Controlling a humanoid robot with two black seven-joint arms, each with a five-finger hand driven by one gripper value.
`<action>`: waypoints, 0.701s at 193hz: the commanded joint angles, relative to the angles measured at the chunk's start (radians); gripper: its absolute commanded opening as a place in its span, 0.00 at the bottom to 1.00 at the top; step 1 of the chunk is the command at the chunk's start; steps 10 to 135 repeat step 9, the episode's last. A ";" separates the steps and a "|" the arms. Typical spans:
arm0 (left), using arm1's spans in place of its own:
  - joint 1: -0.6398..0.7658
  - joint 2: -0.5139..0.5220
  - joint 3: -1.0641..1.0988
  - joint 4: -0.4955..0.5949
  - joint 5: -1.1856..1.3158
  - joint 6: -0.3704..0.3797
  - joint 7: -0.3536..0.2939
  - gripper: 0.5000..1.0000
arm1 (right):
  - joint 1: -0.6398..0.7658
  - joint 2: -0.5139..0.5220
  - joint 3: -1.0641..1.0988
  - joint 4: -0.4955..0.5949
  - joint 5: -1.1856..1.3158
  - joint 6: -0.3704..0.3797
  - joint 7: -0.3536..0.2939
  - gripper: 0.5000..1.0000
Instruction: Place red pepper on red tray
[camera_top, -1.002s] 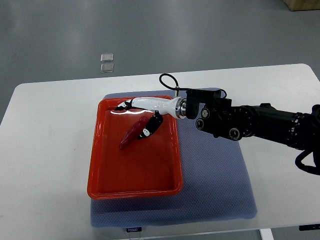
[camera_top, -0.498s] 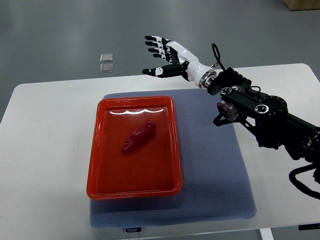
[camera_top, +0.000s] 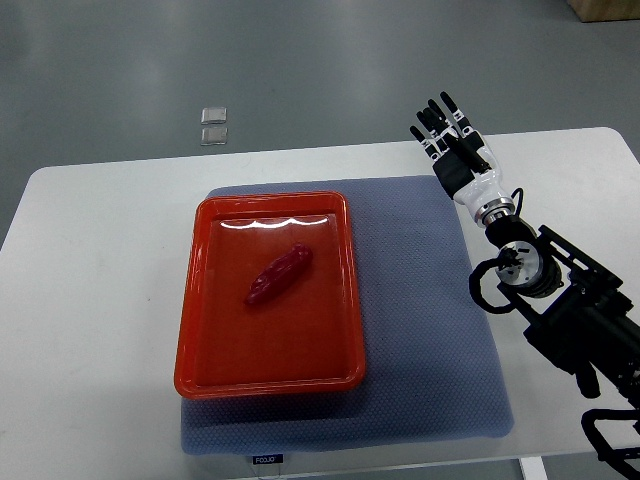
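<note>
Top view of a white table (camera_top: 100, 300) with rounded corners, seen against a grey floor (camera_top: 300, 60). A blue-grey mat (camera_top: 420, 330) with a fine woven, dimpled texture covers the middle of the table. On the left part of the mat sits the red tray (camera_top: 200, 340), a glossy rectangular plastic dish with rounded corners and a raised rim; light glints along its upper inner wall. The red pepper (camera_top: 278, 274) lies inside the tray, in its upper half near the centre, an elongated dark red body with a smooth, slightly lumpy skin, set on a diagonal from lower left to upper right. It rests on the tray floor, apart from every wall.

The right arm (camera_top: 570, 320) enters from the lower right of the frame: black jointed links with round metallic fittings and a loop of black cable near the wrist. It ends in the right robot hand (camera_top: 455, 150), in the upper right of the frame, over the far edge of the table. The hand has a white shell with black finger segments; its fingers (camera_top: 437, 122) are extended, close together and pointing toward the top of the frame, and it holds nothing. It is well apart from the tray and pepper.

Two small clear square pieces (camera_top: 213, 125) lie on the floor in the upper left, one just above the other.
</note>
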 joint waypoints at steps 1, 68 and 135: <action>0.001 0.000 0.000 -0.003 0.000 0.000 0.000 1.00 | -0.009 0.000 0.001 0.000 0.006 0.011 0.001 0.83; 0.001 0.000 0.000 -0.004 0.000 0.000 0.000 1.00 | -0.009 0.000 0.001 0.000 0.006 0.013 0.001 0.83; 0.001 0.000 0.000 -0.004 0.000 0.000 0.000 1.00 | -0.009 0.000 0.001 0.000 0.006 0.013 0.001 0.83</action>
